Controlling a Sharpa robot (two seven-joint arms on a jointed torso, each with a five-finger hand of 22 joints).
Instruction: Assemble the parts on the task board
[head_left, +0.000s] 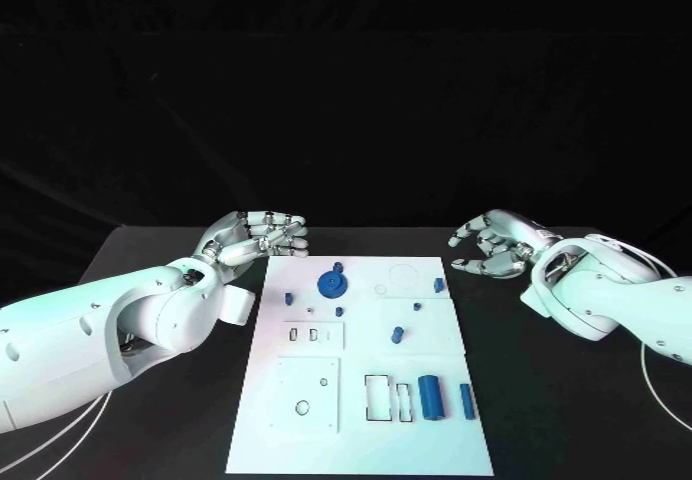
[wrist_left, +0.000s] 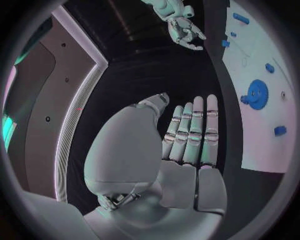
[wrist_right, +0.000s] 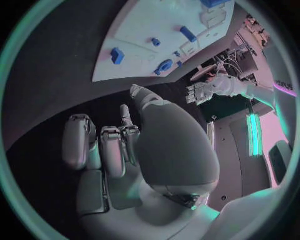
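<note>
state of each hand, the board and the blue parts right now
left hand: off the board's far left corner, holds nothing, fingers straight and close together
right hand: off the board's far right corner, holds nothing, fingers curled but apart
task board: flat on the table, untouched
blue gear: lying on the board's far part
blue cylinder: lying on the board's near part
blue bar: lying beside the cylinder

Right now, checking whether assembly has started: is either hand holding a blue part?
No: the left hand and right hand hover off the task board, both holding nothing.
</note>
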